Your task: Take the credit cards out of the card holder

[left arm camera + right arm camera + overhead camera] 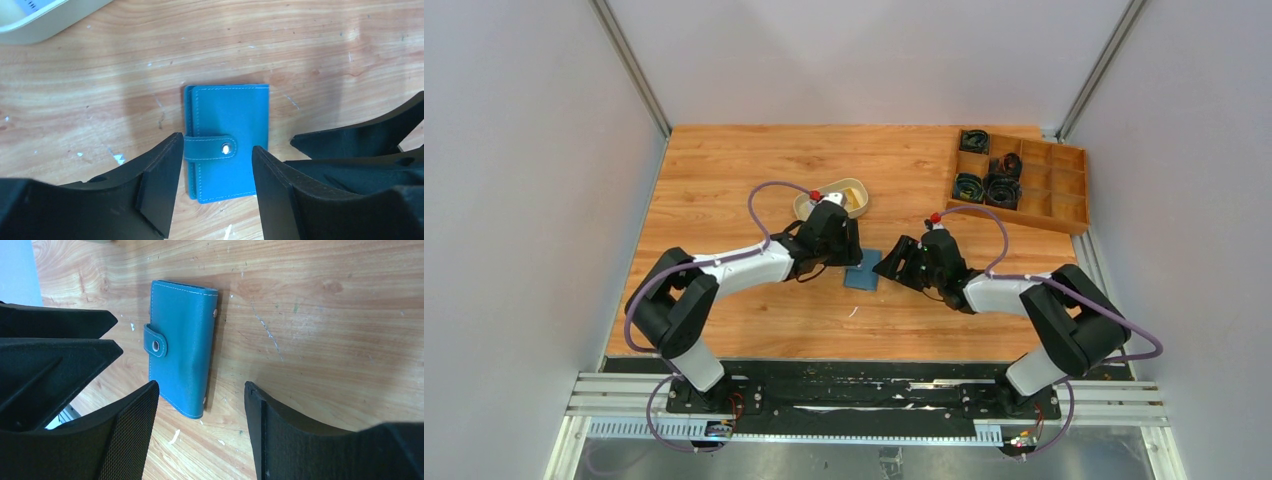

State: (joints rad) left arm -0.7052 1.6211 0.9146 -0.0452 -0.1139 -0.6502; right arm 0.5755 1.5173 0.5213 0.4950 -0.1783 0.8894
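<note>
Two left fingers (155, 190) flank the closed card holder (227, 120).

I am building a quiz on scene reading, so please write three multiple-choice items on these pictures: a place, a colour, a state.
1. Where does the card holder lie?
A. in the cream tray
B. on the table between the left hand and the right hand
C. in the wooden compartment box

2. What colour is it?
A. red
B. black
C. blue

3. What is its state?
A. closed, tab snapped shut
B. unfolded wide open
C. standing on edge

Answers: 1 B, both wrist views show it flat on the wood; 2 C, its cover is blue; 3 A, the tab wraps the edge, snap fastened.
</note>
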